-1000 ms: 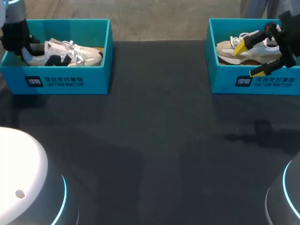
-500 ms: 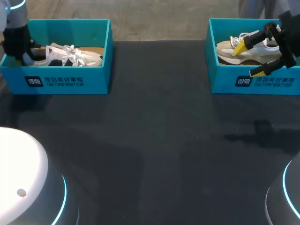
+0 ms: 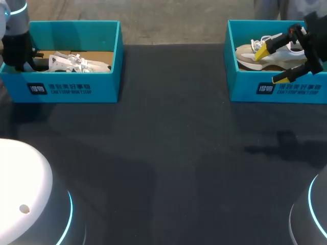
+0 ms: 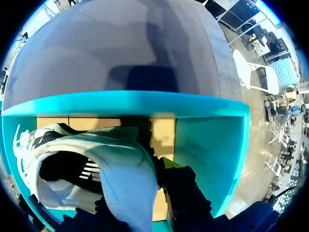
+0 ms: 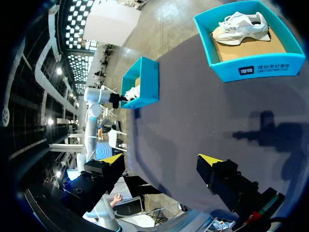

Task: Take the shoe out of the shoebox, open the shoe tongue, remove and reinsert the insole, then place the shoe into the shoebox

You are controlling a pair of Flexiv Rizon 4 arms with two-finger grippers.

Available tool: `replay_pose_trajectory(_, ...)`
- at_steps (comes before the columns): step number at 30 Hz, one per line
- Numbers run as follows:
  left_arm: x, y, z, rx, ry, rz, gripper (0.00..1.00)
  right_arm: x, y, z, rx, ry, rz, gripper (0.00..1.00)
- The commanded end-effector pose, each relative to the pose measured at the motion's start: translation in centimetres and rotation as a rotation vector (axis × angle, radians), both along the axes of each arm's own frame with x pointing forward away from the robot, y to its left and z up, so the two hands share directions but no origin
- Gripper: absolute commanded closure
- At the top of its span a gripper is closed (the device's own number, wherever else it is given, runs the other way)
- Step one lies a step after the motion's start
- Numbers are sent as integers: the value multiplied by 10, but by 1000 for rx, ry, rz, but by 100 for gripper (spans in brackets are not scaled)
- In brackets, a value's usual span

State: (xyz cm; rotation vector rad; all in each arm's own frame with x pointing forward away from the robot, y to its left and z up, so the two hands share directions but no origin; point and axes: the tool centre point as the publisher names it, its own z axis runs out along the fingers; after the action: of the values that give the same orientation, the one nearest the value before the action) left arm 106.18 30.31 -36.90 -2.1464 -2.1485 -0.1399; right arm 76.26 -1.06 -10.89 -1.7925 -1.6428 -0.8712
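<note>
The left jaws grip the shoe [image 3: 82, 64] by its heel, low inside the far left box [image 3: 71, 90], likely to lay it flat there, while the right jaws hang spread wide and empty over the far right box [image 3: 245, 93].

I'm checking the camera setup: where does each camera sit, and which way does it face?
Head view: above and behind the robot, looking down on the table; left arm at one side, right gripper at the other.
Left wrist view: looking down into the left shoebox past the left gripper, shut on the white shoe.
Right wrist view: above the table, looking across it past the open right gripper toward both shoeboxes.
Shared: head and right wrist views both show the right shoebox with its beige shoe.
</note>
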Motion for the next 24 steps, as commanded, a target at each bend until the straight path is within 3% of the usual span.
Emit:
replay_pose_trajectory(1,1,-1,-4,1,11,5,100,0,1,0,-2,1,-1,0)
replay_pose_trajectory(20,7,-1,-23,-10,67,-7,100,0,1,0,-2,1,-1,0)
replay_pose_trajectory(21,6,-1,-24,-9,70,-11,63,0,1,0,-2,1,-1,0)
replay_pose_trajectory(23,6,-1,-24,-9,70,-13,59,0,1,0,-2,1,-1,0)
replay_pose_trajectory(24,6,-2,-20,-14,63,-20,24,0,1,0,-2,1,-1,0)
